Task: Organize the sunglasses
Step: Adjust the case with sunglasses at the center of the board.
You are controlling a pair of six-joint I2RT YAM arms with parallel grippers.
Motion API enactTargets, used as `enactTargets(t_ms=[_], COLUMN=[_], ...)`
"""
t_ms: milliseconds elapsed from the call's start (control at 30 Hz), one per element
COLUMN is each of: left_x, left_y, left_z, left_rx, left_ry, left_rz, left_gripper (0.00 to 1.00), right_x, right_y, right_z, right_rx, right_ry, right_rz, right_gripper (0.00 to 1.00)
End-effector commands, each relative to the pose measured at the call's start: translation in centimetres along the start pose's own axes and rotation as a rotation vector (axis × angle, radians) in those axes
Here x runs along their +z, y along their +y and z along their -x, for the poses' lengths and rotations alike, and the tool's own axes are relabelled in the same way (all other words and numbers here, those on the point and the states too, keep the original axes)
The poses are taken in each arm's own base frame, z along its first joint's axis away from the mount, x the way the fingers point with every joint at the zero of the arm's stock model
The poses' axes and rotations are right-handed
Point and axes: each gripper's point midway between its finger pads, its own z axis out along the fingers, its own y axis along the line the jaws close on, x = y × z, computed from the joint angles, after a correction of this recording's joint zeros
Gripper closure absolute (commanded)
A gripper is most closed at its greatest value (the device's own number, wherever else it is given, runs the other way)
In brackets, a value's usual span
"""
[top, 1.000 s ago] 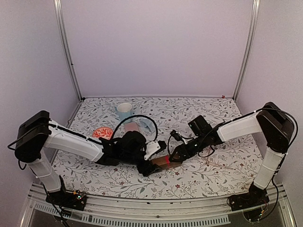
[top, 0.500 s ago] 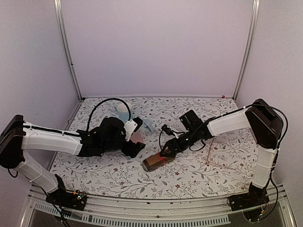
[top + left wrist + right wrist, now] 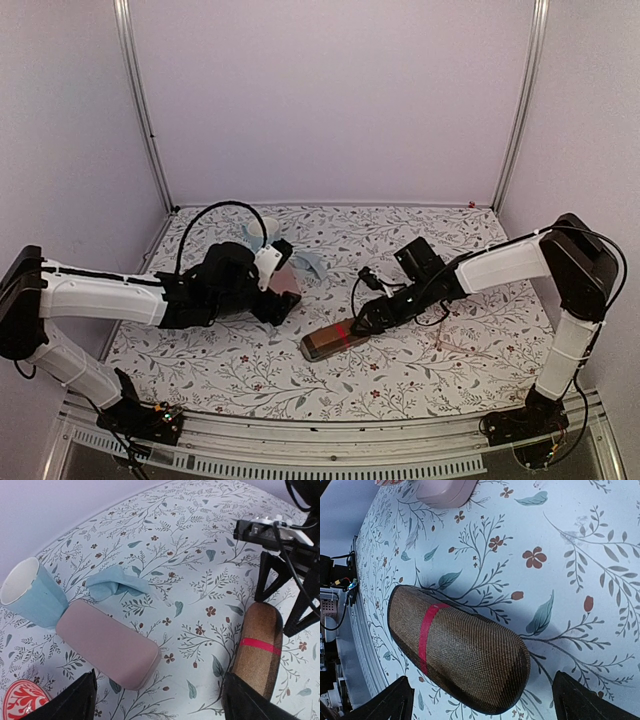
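A thin pale shape on the cloth under my right forearm looks like a pair of sunglasses (image 3: 442, 336); it is too small to be sure. A closed brown case with a red band (image 3: 460, 655) (image 3: 335, 342) lies flat. My right gripper (image 3: 487, 706) (image 3: 365, 320) stands open just behind its rounded end, fingers apart from it. A closed pink case (image 3: 107, 645) (image 3: 287, 281) lies to the left. My left gripper (image 3: 160, 706) (image 3: 281, 306) is open just short of its near corner, with nothing between the fingers.
A light blue cup (image 3: 30, 597) stands behind the pink case, and a crumpled blue cloth (image 3: 115, 585) (image 3: 311, 262) lies beside it. A red patterned dish (image 3: 22, 702) sits at the near left. The floral tablecloth (image 3: 400, 385) covers the table, with walls on three sides.
My left arm has drawn back from the brown case to the pink case. My right gripper has opened wider and eased off the brown case, which now lies free.
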Motion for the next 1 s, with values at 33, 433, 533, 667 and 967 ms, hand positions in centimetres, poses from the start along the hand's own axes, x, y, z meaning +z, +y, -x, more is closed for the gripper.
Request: enactTargets(t_ms=[33, 433, 533, 667, 967], left_x=[0.2, 1.2, 2.2, 4.3, 7.3], left_y=[1.4, 4.6, 5.7, 6.6, 7.2], left_z=[0.1, -0.5, -0.9, -1.6, -2.3], left_rx=[-0.041, -0.132, -0.176, -0.186, -0.270], left_ry=[-0.007, 0.046, 0.070, 0.162, 0.242], left_rz=[0.030, 0.094, 0.119, 0.180, 0.228], left_gripper=[0.12, 0.11, 0.11, 0.10, 0.05], right_x=[0.6, 4.3, 6.1, 7.7, 4.2], right_y=[0.6, 4.9, 7.5, 10.2, 6.8], right_z=[-1.3, 0.0, 0.5, 0.4, 0.5], right_rx=[0.025, -0.019, -0.050, -0.086, -0.055], right_ry=[0.012, 0.017, 0.026, 0.051, -0.013], right_rz=[-0.022, 0.042, 0.096, 0.149, 0.042], right_gripper=[0.07, 0.25, 0.24, 0.14, 0.01])
